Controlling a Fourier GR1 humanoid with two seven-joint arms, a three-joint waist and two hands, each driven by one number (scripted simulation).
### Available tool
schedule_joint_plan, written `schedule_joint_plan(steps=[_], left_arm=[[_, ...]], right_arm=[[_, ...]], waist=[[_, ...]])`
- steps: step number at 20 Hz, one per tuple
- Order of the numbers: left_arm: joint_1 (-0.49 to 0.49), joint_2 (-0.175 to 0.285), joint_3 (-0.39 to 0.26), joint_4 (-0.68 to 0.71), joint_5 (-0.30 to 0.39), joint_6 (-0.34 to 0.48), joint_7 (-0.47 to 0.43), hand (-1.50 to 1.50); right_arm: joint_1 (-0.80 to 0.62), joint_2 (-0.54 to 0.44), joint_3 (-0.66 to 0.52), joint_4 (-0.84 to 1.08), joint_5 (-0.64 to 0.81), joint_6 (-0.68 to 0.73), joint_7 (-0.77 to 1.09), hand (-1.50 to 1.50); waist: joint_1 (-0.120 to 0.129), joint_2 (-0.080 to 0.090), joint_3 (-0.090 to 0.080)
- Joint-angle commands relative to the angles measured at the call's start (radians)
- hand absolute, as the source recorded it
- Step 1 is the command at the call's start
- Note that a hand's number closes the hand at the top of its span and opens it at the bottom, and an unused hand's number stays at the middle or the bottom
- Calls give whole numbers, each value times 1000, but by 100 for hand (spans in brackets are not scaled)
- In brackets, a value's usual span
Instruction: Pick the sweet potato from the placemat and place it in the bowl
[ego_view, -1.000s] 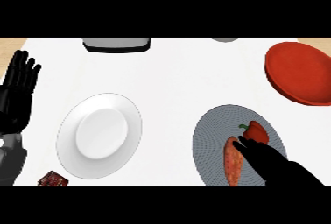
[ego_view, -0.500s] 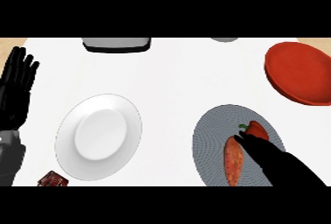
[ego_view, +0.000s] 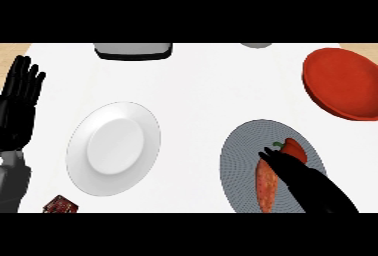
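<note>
The right hand, fingers straight, is over the sweet potato on the grey placemat. The red bowl sits at 2 o'clock. The left hand rests spread at 9 o'clock.

right hand crept further forward, fingertips now over sweet potato

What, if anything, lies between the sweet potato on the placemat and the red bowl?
A red pepper lies on the placemat right beside the sweet potato, on the side toward the bowl. Beyond it only bare counter shows, so a lifted carry should probably clear it.
</note>
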Motion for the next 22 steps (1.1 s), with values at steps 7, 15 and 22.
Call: schedule_joint_plan(steps=[7, 15, 22], left_arm=[[12, -69, 9, -19, -62, -2, 2, 0], [-26, -82, 41, 62, -76, -39, -46, 0], [23, -113, 43, -17, -98, -27, -23, 0]], right_arm=[[-14, 54, -15, 57, 65, 46, -41, -150], [14, 66, -14, 238, 162, -97, -189, -150], [-68, 160, -21, 259, 180, 3, -56, -150]], waist=[[1, -1, 0], [-3, 0, 0], [1, 0, 0]])
